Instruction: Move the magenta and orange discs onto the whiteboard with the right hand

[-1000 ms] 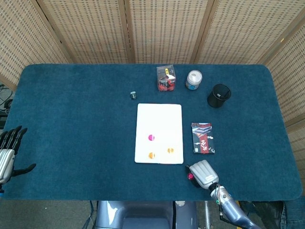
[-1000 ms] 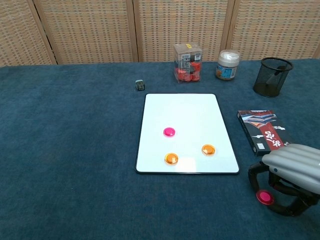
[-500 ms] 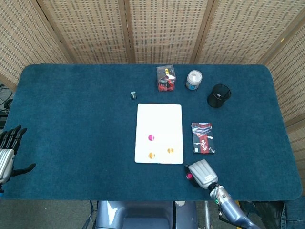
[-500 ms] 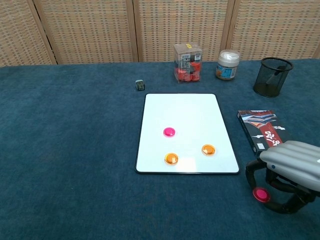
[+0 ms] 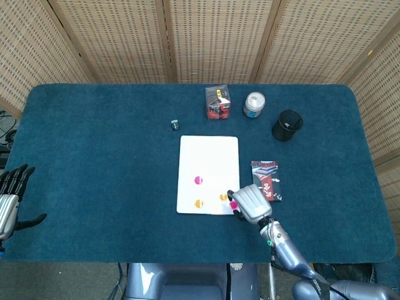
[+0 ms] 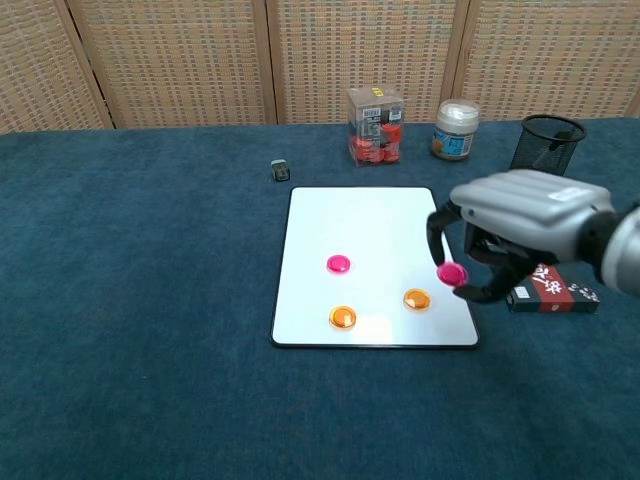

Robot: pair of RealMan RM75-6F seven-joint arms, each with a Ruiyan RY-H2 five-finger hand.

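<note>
My right hand (image 6: 520, 230) (image 5: 251, 202) hangs over the right edge of the whiteboard (image 6: 370, 225) (image 5: 208, 156), pinching a magenta disc (image 6: 451, 273) (image 5: 233, 204) between thumb and finger, raised off the surface. On the whiteboard lie another magenta disc (image 6: 339, 264) (image 5: 198, 180) and two orange discs (image 6: 343, 318) (image 6: 416, 299). At the far left edge of the head view, my left hand (image 5: 11, 194) rests off the table with its fingers spread and nothing in it.
A clear box of red discs (image 6: 376, 126), a white jar (image 6: 455, 129) and a black mesh cup (image 6: 543, 150) stand along the back. A dark booklet (image 6: 545, 290) lies right of the whiteboard, partly behind my right hand. A small dark object (image 6: 281, 170) sits back left of the board.
My right hand lifted the magenta disc from the cloth near the front edge and carried it up and left to the whiteboard's right edge. The left hand stayed put.
</note>
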